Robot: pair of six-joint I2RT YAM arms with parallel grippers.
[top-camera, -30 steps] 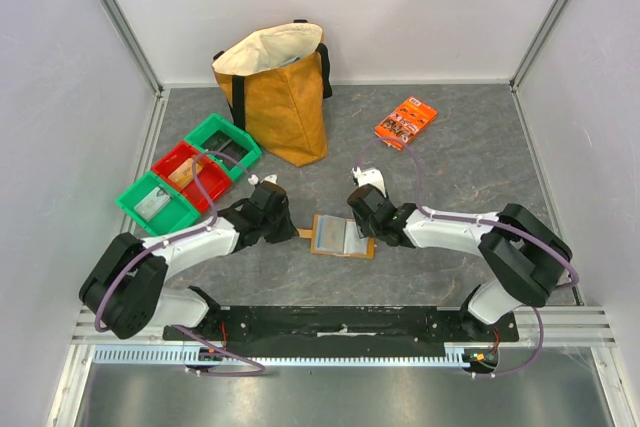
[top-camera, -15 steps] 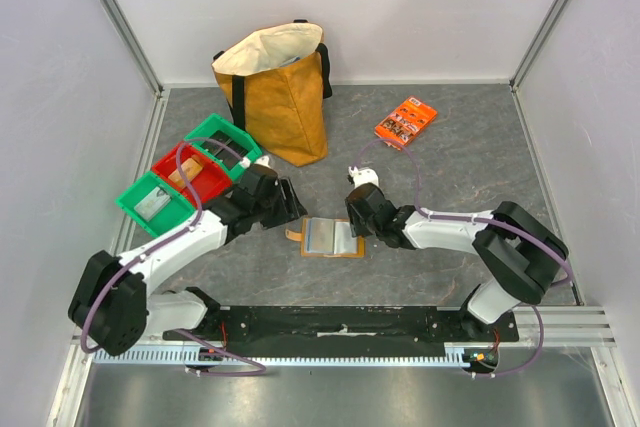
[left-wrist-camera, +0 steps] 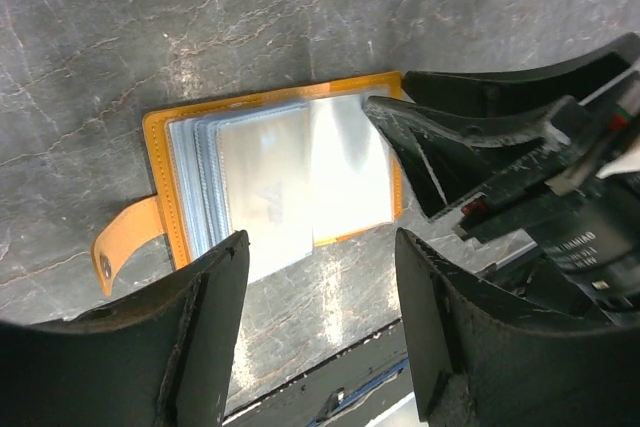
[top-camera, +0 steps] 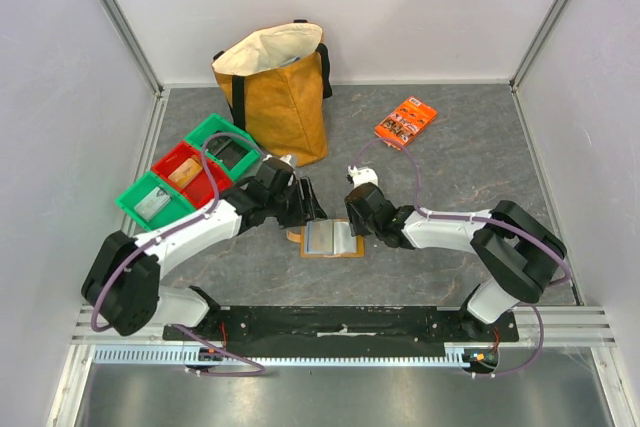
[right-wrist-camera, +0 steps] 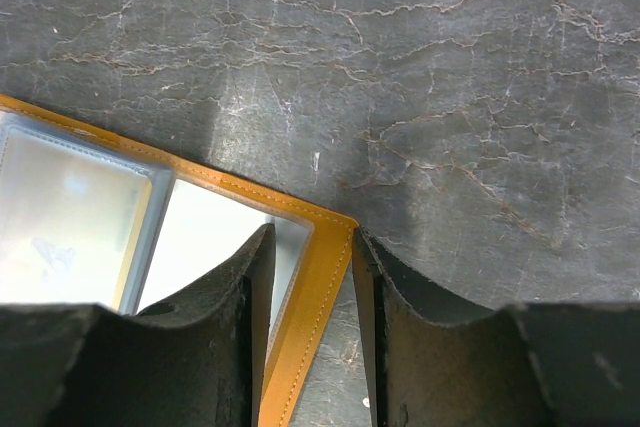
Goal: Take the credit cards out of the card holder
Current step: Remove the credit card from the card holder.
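Your card holder (top-camera: 333, 239) lies open near the middle of the tabletop (top-camera: 450, 162), toward its near edge. Your right pincer (right-wrist-camera: 310, 277) is clenched on the holder's right cover edge. Your left pincer (left-wrist-camera: 320, 292) hangs released over the clear pockets, touching nothing.

A mustard tote bag (top-camera: 277, 97), three bins (top-camera: 186, 172) and an orange packet (top-camera: 405, 122) sit on the table (top-camera: 480, 162).

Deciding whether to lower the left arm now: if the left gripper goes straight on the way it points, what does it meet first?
Most likely the card holder, lying open on the table. The left gripper hangs open over its clear sleeves, fingers astride its near edge. Depth is unclear; the right gripper pinning the holder's far edge sits close.
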